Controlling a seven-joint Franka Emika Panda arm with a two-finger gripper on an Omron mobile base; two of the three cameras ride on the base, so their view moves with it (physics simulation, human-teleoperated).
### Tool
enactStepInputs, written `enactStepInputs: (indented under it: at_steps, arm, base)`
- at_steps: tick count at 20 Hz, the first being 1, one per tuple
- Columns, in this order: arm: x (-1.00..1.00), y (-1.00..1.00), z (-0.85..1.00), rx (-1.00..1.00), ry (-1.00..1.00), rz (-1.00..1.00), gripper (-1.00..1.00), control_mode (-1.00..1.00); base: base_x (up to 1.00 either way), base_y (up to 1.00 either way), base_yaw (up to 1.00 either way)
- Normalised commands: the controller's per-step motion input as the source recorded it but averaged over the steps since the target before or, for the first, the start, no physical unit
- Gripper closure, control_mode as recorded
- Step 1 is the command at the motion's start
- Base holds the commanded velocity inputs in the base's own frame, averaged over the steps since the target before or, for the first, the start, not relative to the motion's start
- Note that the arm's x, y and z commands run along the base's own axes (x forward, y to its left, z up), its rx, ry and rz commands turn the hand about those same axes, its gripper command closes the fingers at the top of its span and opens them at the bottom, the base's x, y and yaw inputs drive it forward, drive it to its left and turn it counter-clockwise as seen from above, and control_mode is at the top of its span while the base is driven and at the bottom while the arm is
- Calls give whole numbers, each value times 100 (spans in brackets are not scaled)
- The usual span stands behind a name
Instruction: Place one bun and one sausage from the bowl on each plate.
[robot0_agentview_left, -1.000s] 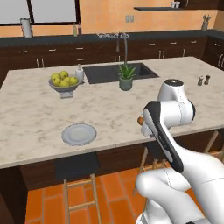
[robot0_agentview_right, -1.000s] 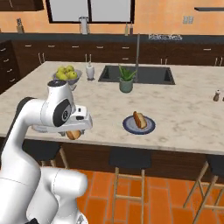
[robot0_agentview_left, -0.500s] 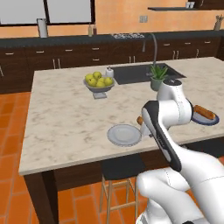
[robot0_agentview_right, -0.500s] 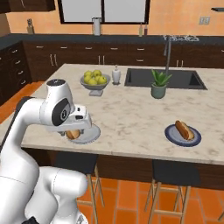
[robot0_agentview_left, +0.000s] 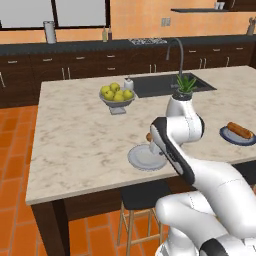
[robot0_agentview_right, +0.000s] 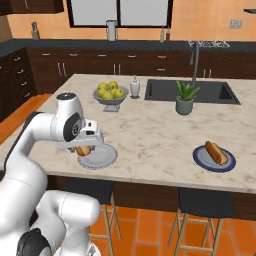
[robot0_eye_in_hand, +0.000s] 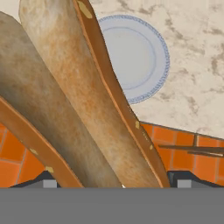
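Note:
My gripper (robot0_agentview_right: 84, 148) is shut on a brown split bun (robot0_agentview_right: 82, 151), held just above the near left rim of an empty blue-rimmed plate (robot0_agentview_right: 101, 158). In the hand view the bun (robot0_eye_in_hand: 74, 100) looms large between the fingertips (robot0_eye_in_hand: 46, 182), with that plate (robot0_eye_in_hand: 138, 57) beyond it near the counter edge. In the left base view the arm covers the hand; a bit of bun (robot0_agentview_left: 149, 137) peeks out above the plate (robot0_agentview_left: 142, 158). A second plate (robot0_agentview_right: 202, 160) at the right carries a bun with a sausage (robot0_agentview_right: 216, 152). The bowl is out of view.
A pale footed bowl of yellow-green fruit (robot0_agentview_right: 111, 94) stands mid-counter beside a small white dispenser (robot0_agentview_right: 135, 87). A potted plant (robot0_agentview_right: 185, 97) sits in front of the sink (robot0_agentview_right: 212, 92). Stools (robot0_agentview_right: 89, 189) stand under the counter's near edge, over orange tiles.
The base has driven along the counter, so the whole scene has shifted; the empty plate now lies right at the gripper. The arm has begun to move, still holding the bun.

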Motion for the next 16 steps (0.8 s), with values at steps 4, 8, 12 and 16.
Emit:
enactStepInputs:
  at_steps: [4,8,12,16]
  arm:
    - [100,32,-65,0,13,0,100,-100]
    - [100,29,-73,0,17,0,100,-100]
    - [98,15,-34,0,5,0,100,-100]
    - [18,0,-12,0,0,0,100,-100]
  base:
    - [0,0,0]
    - [0,0,0]
    - [0,0,0]
    - [0,0,0]
